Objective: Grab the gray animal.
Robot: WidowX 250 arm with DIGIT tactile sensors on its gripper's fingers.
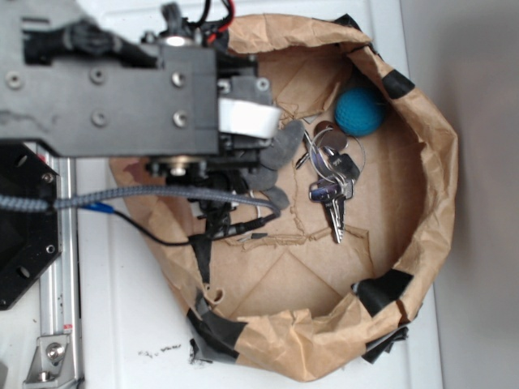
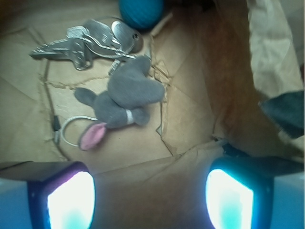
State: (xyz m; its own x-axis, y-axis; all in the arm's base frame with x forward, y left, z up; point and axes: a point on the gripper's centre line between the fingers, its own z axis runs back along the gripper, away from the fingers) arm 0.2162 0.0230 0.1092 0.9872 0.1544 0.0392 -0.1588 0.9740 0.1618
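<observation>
The white tabletop point(image 1: 122, 324) showed in the exterior view. On it sat a brown paper bag point(image 1: 430, 203), rolled down into a low open basin with black tape patches on its rim, taking up most of the centre and right. The black arm point(image 1: 97, 89) reached in from the upper left and covered the bag's left part.

The end effector point(image 2: 150, 195) hung above the bag floor with its jaws spread wide and nothing between them; in the wrist view its two fingers point(image 2: 71, 200) glowed at the lower left and lower right corners.

The gray animal point(image 2: 126, 98) lay on the bag floor at the centre of the wrist view, above the open gap, with a pink-lined ear point(image 2: 92, 136) pointing to the lower left. In the exterior view only its gray edge point(image 1: 280, 150) showed beside the arm.

A bunch of keys point(image 2: 86, 45) lay just above the animal, toward the upper left. The teal ball point(image 2: 140, 12) sat at the top edge, near the keys.

A thin wire loop point(image 2: 69, 131) lay left of the ear.
</observation>
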